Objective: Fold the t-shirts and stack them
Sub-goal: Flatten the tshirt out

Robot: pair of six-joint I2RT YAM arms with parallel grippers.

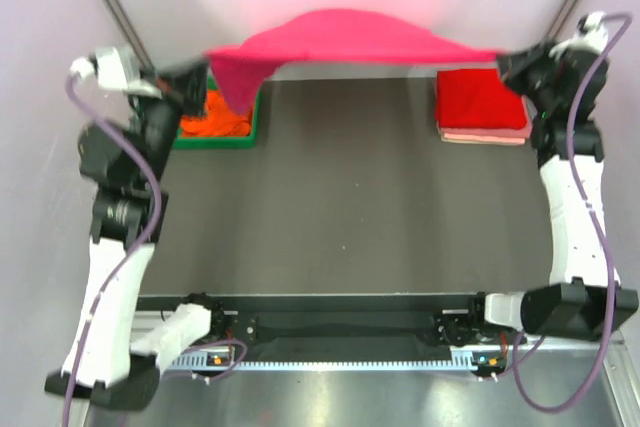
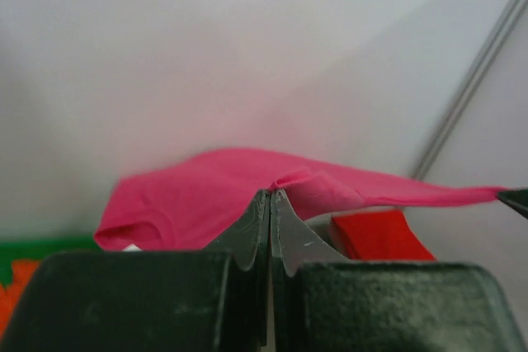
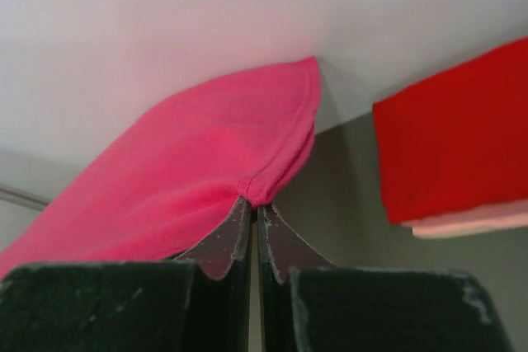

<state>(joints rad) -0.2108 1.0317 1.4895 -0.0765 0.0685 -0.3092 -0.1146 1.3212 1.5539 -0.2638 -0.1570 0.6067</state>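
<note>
Hanging above the table [image 1: 350, 207], magenta-pink t-shirt [image 1: 340, 35] spans from left claw [image 2: 270, 197] to right claw [image 3: 251, 204], each pinched closed on a cloth edge

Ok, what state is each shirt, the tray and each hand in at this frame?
magenta-pink shirt: unfolded, held in the air, stretched between both hands
red shirt: folded, top of the far-right stack
pale pink shirt: folded, under the red shirt
orange shirt: crumpled in the tray
green tray: holds the orange shirt
left hand: shut on the magenta-pink shirt
right hand: shut on its other edge
</note>
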